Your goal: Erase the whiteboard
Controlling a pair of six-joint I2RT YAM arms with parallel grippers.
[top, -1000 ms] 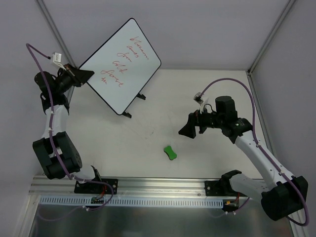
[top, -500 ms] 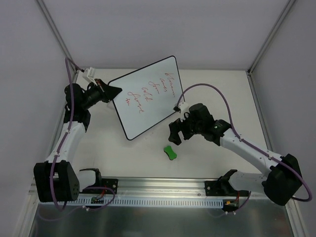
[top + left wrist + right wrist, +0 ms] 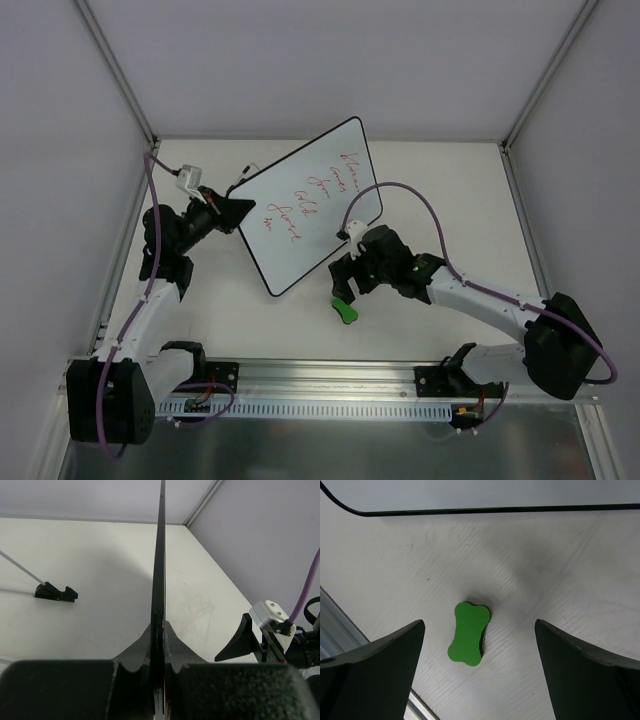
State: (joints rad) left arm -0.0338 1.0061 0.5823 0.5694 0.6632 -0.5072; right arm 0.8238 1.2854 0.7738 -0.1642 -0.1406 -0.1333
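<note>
Nearest the bases, a slotted metal rail (image 3: pixel 330 405) could be seen running along the table (image 3: pixel 460 200) edge. Just past it, a little green bone-shaped eraser (image 3: pixel 346 311) was left lying flat on the white top, not touched by anything. The right gripper (image 3: pixel 346 286) was hung right over it, jaws spread wide to either side of the eraser and nothing gripped, which was pretty clear from the wrist view. Further back, the whiteboard (image 3: pixel 310 205) was held up at a tilt over the middle of the table, with its red handwriting (image 3: pixel 300 190) faced upward. Its left edge was pinched tight by the left gripper (image 3: pixel 158 645), seen edge-on between the fingers. Whether the board's lower corner was touching the table couldn't be made out.
</note>
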